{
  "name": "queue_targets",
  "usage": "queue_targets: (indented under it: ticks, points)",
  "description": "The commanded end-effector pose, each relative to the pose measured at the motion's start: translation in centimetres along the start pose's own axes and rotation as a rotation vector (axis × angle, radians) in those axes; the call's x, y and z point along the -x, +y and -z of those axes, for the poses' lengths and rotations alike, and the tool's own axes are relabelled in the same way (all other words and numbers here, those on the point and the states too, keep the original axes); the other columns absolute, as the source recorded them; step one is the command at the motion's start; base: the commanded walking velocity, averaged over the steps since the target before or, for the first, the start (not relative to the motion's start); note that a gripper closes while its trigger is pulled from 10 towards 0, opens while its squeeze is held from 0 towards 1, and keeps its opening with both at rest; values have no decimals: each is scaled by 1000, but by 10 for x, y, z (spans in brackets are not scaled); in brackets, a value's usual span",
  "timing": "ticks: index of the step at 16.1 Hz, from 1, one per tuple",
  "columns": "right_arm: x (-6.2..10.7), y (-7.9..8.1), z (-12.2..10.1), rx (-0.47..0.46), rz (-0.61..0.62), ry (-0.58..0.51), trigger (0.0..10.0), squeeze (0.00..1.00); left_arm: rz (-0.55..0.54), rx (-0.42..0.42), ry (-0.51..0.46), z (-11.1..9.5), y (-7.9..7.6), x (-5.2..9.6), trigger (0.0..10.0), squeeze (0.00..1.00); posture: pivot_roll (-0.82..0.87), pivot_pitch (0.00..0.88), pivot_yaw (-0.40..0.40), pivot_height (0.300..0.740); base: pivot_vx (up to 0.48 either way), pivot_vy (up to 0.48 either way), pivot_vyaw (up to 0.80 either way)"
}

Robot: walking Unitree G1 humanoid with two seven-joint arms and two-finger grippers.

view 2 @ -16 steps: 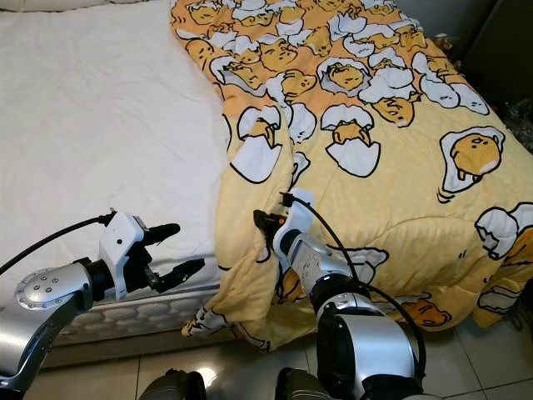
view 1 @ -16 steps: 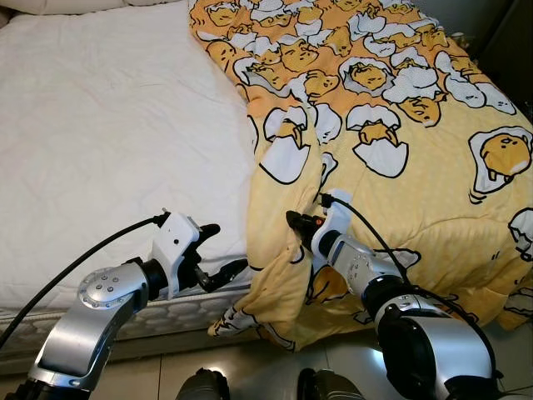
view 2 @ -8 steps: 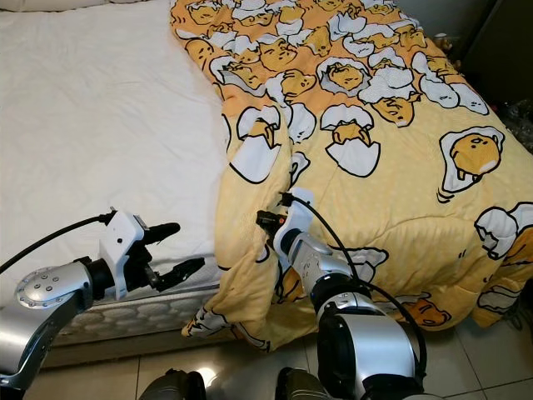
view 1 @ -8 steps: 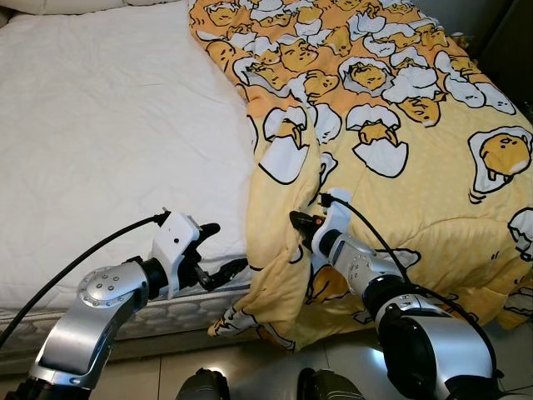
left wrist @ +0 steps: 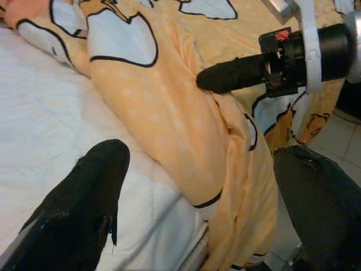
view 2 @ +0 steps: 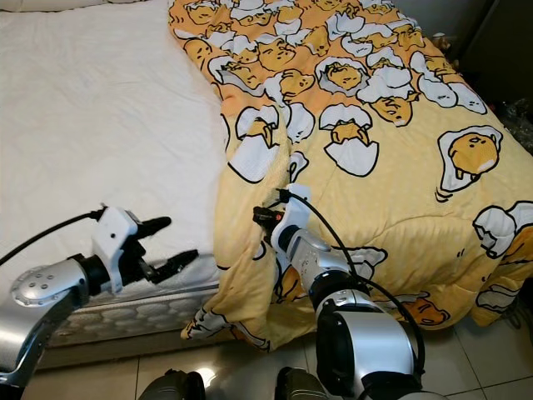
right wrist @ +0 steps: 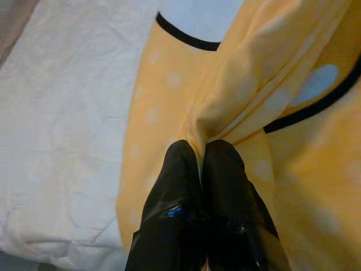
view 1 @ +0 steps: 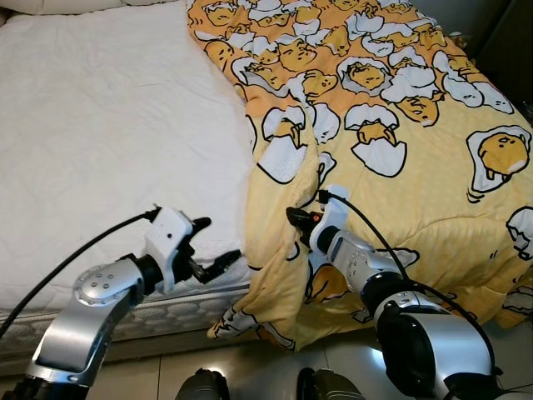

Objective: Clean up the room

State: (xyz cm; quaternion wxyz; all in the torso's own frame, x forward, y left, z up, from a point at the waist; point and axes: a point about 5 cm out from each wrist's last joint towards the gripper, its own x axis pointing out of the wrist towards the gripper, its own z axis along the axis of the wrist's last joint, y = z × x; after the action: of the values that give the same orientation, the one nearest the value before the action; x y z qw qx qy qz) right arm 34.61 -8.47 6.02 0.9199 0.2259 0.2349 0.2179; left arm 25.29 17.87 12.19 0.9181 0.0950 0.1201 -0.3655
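Item count: one bed with a white mattress cover (view 1: 108, 125). One yellow blanket (view 1: 400, 200) with an egg-character print, at 1 o'clock on the bed. Two grippers: one left gripper (view 1: 218, 247), one right gripper (view 1: 293, 218). Two black fingers per gripper.

Left of the yellow blanket (view 1: 391, 175), the white mattress (view 1: 108, 133) lies bare and open to reach. The blanket's bunched edge fold (left wrist: 186, 147) is held in the right gripper, and probably covers the bed's corner.
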Motion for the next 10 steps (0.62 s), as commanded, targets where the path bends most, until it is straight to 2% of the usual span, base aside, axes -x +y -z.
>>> queue_targets:
  ticks: [1,4,5,6,8,9,10]
  points:
    - [-4,10,-6,23,-46,-16,0,0,-30,-3,4,0,6,4,10000,788,24,118,1,740,0,0,0]
    - [-10,37,5,106,-239,40,0,0,-62,-5,1,0,14,9,10000,788,26,117,-1,740,0,0,0]
    - [-12,55,13,160,-385,85,0,0,-85,-7,-2,-1,19,12,10000,792,26,117,-1,740,0,0,0]
    - [-12,63,17,187,-452,106,0,0,-97,-9,-4,-2,21,13,10000,788,27,117,-3,740,0,0,0]
    - [-12,93,25,283,-655,148,0,0,-153,-19,-13,-5,32,20,10000,788,27,117,-6,740,0,0,0]
    - [-12,109,30,350,-736,168,0,0,-190,-25,-17,-7,39,24,10000,788,27,118,-8,740,0,0,0]
    - [-12,113,32,373,-761,176,0,0,-202,-27,-18,-7,41,25,10000,788,27,119,-9,740,0,0,0]
